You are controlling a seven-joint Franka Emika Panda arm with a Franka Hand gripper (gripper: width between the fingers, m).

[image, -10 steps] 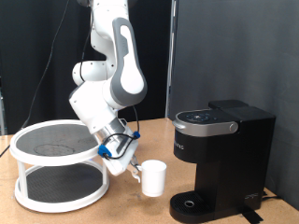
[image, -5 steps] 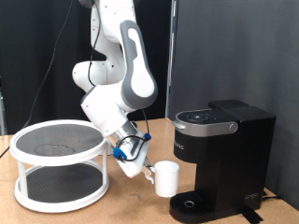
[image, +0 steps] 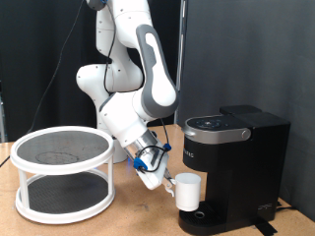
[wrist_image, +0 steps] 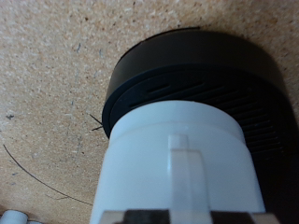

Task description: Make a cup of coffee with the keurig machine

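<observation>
- Gripper [image: 169, 181] sits low in the exterior view, just to the left of the keurig machine [image: 234, 167], at the end of the white arm [image: 133, 88] that bends down from the top.
- Fingers closed on the cup [image: 188, 192] — white mug held at the side, carried upright or close to it.
- Cup hangs above the machine's round drip base [image: 202, 218], under the overhanging brew head; whether its bottom touches the base can't be told from this angle.
- Wrist view: cup [wrist_image: 182, 168] fills the lower half, its handle [wrist_image: 185, 182] running down the near face, the black ribbed drip base [wrist_image: 201, 79] directly behind it.
- Gripper's own parts show only as dark slivers at the wrist view's edge.
- Machine lid is down, silver-ringed top facing up.
- Two-tier round white rack [image: 61, 172] with dark mesh shelves stands at the exterior view's left, well apart from the cup.
- Everything rests on a light cork-textured tabletop [wrist_image: 51, 103] — a thin dark line [wrist_image: 37, 177] curves across it in the wrist view.
- Black curtain [image: 34, 59] behind the scene.
</observation>
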